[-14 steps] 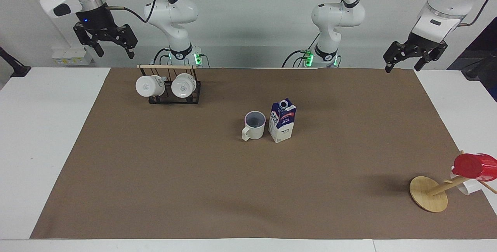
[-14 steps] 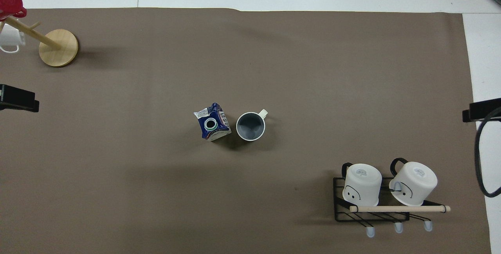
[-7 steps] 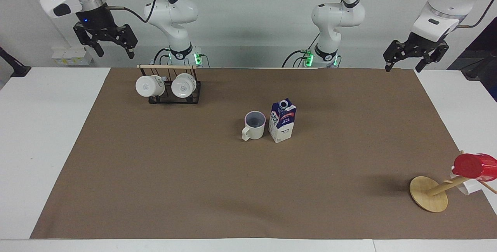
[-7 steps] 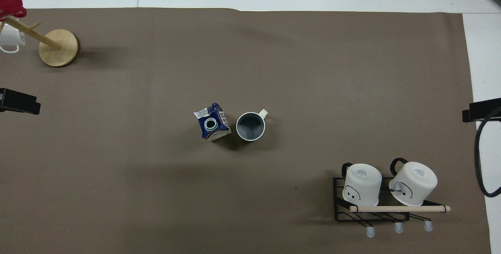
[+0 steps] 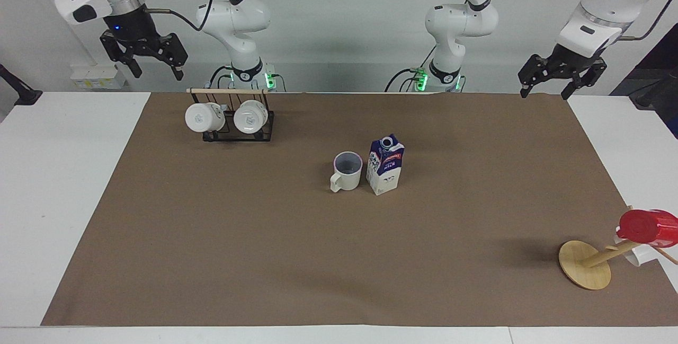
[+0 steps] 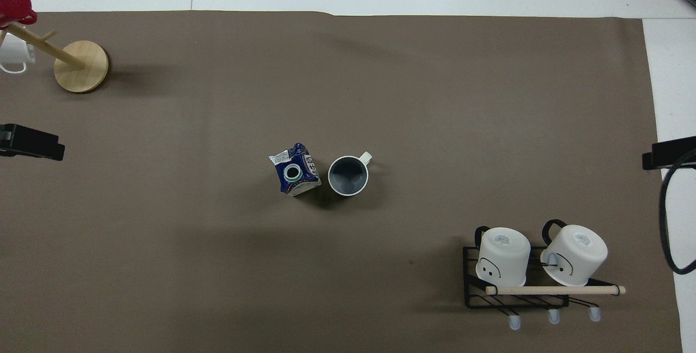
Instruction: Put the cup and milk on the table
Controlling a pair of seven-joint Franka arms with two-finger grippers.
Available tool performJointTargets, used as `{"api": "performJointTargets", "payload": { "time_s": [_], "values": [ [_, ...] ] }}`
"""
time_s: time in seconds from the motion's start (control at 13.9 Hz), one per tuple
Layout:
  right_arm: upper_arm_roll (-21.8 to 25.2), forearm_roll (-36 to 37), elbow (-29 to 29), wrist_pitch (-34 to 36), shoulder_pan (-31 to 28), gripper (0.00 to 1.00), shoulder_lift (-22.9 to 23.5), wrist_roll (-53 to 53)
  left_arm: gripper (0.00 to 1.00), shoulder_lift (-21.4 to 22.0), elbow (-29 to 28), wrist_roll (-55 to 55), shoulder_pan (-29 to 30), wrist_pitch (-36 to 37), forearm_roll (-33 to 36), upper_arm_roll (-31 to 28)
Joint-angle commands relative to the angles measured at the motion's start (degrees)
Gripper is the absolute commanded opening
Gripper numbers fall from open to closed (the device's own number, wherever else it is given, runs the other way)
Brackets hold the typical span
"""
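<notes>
The cream mug (image 5: 347, 170) stands upright just beside the milk carton (image 5: 385, 166) mid-surface (image 5: 265, 259) on the brown paper. Left hand (image 5: 547, 83) and right hand (image 5: 153, 64) hang spread wide and empty over the corners nearest the robots.

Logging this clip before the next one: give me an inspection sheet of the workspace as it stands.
Surface: table under brown paper, flat.
Job's things: cup and milk upright, side by side mid-table.
Clutter: rack with two mugs near the robots; wooden stand with red cup at the left arm's end.
Grippers: left gripper and right gripper raised, open, empty.
Cables: black cable at the overhead view's edge.
Surroundings: white wall.
</notes>
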State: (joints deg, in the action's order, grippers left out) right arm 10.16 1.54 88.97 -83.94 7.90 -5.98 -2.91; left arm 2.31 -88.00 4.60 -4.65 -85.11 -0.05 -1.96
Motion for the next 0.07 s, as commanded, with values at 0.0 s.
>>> {"api": "performJointTargets", "payload": {
  "time_s": [0.0],
  "values": [
    [-0.14,-0.66,-0.29,0.35,-0.26,1.0,0.01,-0.78,1.0,0.94,-0.77,0.84,0.51,0.65,-1.01,0.2]
  ]
}}
